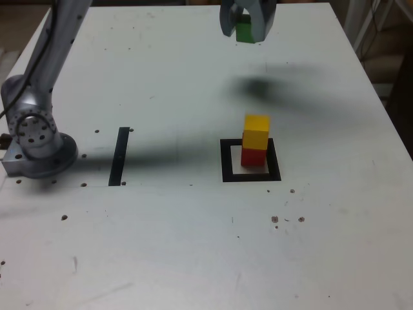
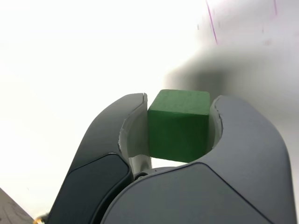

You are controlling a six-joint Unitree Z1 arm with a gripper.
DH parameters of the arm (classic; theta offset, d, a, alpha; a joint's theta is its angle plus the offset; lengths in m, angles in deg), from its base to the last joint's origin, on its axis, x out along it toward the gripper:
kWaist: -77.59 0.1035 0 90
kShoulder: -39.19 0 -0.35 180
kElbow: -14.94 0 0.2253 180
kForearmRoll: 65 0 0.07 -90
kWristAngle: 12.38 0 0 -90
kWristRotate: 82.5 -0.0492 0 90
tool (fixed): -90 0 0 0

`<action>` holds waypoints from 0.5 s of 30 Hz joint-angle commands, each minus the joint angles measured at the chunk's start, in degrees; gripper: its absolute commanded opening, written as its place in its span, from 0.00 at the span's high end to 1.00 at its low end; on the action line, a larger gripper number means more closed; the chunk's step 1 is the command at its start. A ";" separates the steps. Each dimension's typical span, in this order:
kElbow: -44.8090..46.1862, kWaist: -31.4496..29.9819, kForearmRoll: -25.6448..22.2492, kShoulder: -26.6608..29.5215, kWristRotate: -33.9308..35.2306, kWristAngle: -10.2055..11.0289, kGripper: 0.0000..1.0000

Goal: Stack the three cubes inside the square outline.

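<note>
We are building a tower of three blocks, and two are already in place. The red cube (image 1: 253, 157) sits inside the square outline (image 1: 226, 161), on its pale middle. The yellow cube (image 1: 256, 131) sits right on top of the red one, a little turned, so the tower looks a bit crooked.

The green cube (image 1: 244, 31) is the last one. It is not on the tower yet. Our gripper (image 1: 246, 26) holds it up in the air, well beyond the square outline, toward the far edge of the white table (image 1: 193, 245). We can see its shadow on the table between it and the outline.

In the wrist view the two dark jaws pinch the green cube (image 2: 179, 125) from both sides, and it sits snug between them.

So we think most of the job is done. What is left is to carry the green cube over the square outline, set it gently on the yellow cube, and let go. We should go softly, because the tower could tip.
</note>
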 commanded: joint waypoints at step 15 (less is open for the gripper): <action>7.87 -12.13 -3.09 7.54 18.99 -0.30 0.63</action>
